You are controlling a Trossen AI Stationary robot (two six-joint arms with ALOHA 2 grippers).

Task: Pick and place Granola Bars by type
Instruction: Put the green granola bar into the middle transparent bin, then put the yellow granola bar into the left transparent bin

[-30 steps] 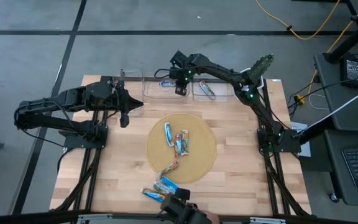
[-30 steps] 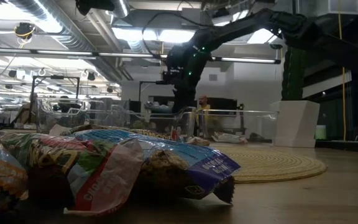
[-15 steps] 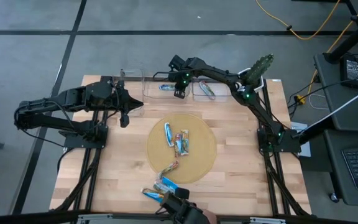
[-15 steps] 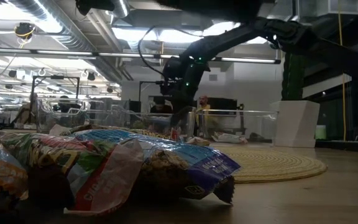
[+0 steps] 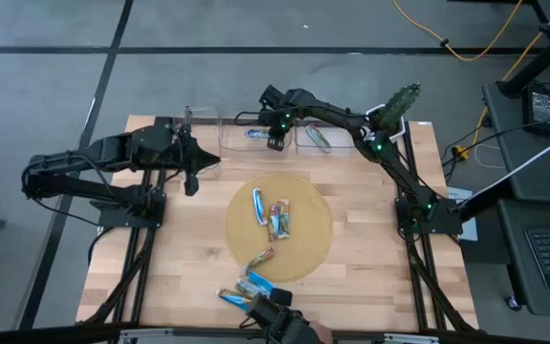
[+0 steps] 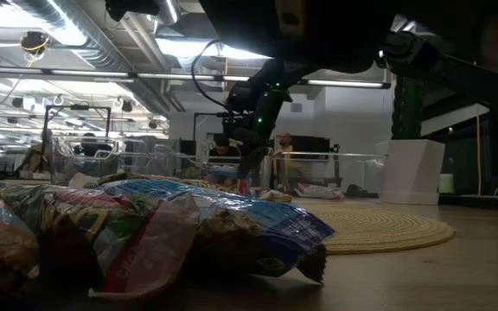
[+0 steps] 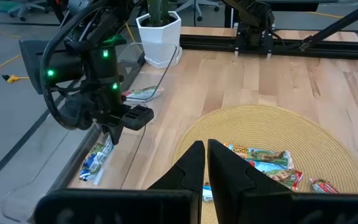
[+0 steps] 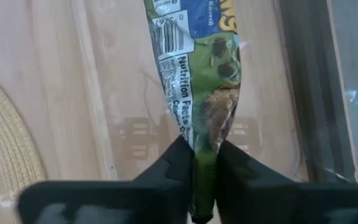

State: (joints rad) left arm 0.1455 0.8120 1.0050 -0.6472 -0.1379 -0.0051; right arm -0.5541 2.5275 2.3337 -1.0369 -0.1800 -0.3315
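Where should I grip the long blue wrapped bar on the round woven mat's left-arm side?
Pinch the blue wrapped bar across its narrow middle, coming straight down. It lies flat on the woven mat, and the multicoloured bars crowd its right-arm edge, so a low sideways approach would likely knock them.
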